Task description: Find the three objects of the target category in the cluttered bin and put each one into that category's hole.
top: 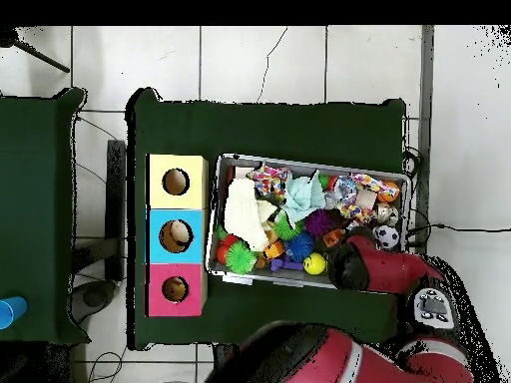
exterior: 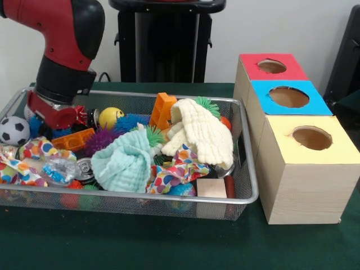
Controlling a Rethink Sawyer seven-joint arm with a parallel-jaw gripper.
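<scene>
Reaching down into the wire mesh bin (exterior: 247, 194), the red and black arm (exterior: 62, 50) is burying its wrist among the toys at the bin's end farthest from the wooden boxes, and the gripper itself is lying hidden behind the arm's own body and the clutter, so whether it is parted or closed cannot be told. The bin is sitting on the green table (exterior: 169, 242), packed full: a soccer ball (exterior: 13, 130) is resting just beside the arm at the bin's outer end, a yellow ball (exterior: 110, 117) is lying close to the arm on the side toward the boxes, and an orange plastic block (exterior: 162, 110) is standing tilted past it. A cream cloth (exterior: 198, 134) is draping over the pile at the bin's box-side end, with a green spiky ball (exterior: 209, 104) peeking out behind it, while a mint cloth (exterior: 124, 163) is bunching up near the bin's middle. Polka-dot fabric (exterior: 174, 171) is lying crumpled along the bin's front rim, next to a small wooden block (exterior: 211, 188). Just beside the bin, three wooden boxes are standing in a row, each showing a round hole in its coloured top: the red box (exterior: 271, 66), the blue box (exterior: 288, 97) and the yellow box (exterior: 311, 138). In the overhead view the same three are lining up against the bin's short side.
</scene>
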